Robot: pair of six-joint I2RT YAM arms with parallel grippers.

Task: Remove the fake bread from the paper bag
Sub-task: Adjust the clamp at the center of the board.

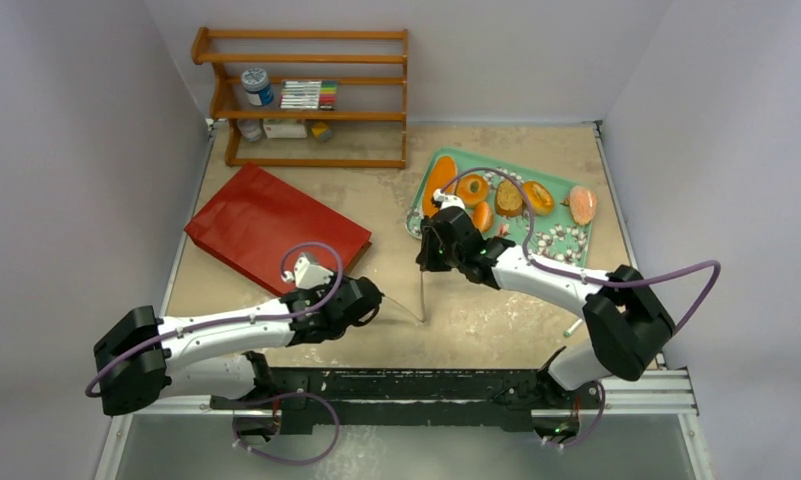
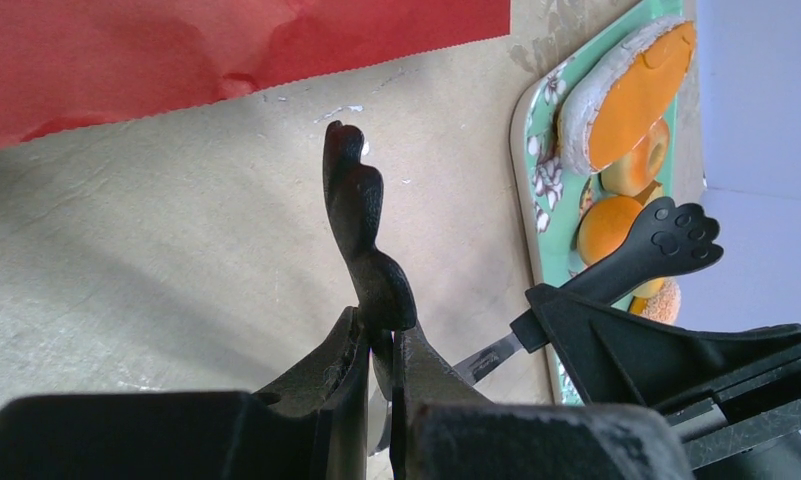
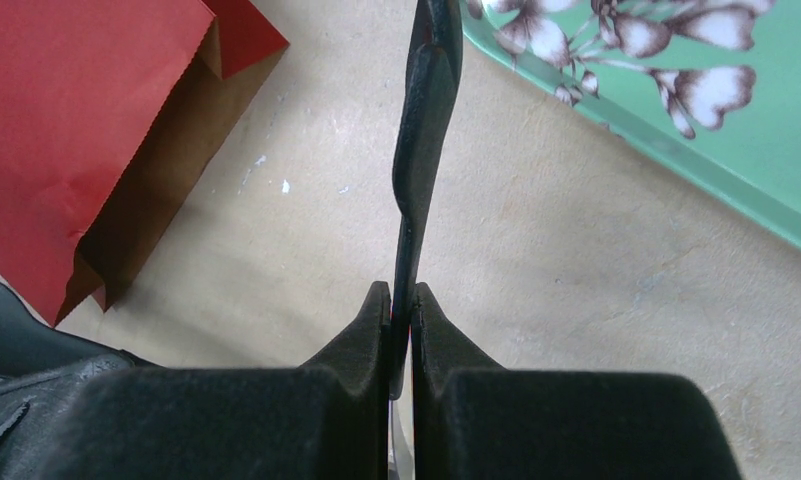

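The red paper bag (image 1: 276,228) lies flat at the left, its brown mouth facing right; it also shows in the left wrist view (image 2: 176,50) and the right wrist view (image 3: 66,130). The fake bread lies on the green tray (image 1: 456,158): a long loaf (image 1: 438,180), a bun (image 1: 471,188), a slice (image 1: 509,197) and others. A pair of black paw-tipped tongs (image 1: 422,300) spreads in a V between the arms. My left gripper (image 1: 374,297) (image 2: 381,325) is shut on one tong arm (image 2: 361,220). My right gripper (image 1: 428,262) (image 3: 403,295) is shut on the other arm (image 3: 421,150).
A wooden shelf (image 1: 306,100) with jars and markers stands at the back left. The flower-patterned tray (image 3: 766,150) sits just right of my right gripper. In the left wrist view the loaf (image 2: 636,90) and buns (image 2: 608,228) show on the tray rim (image 2: 524,130).
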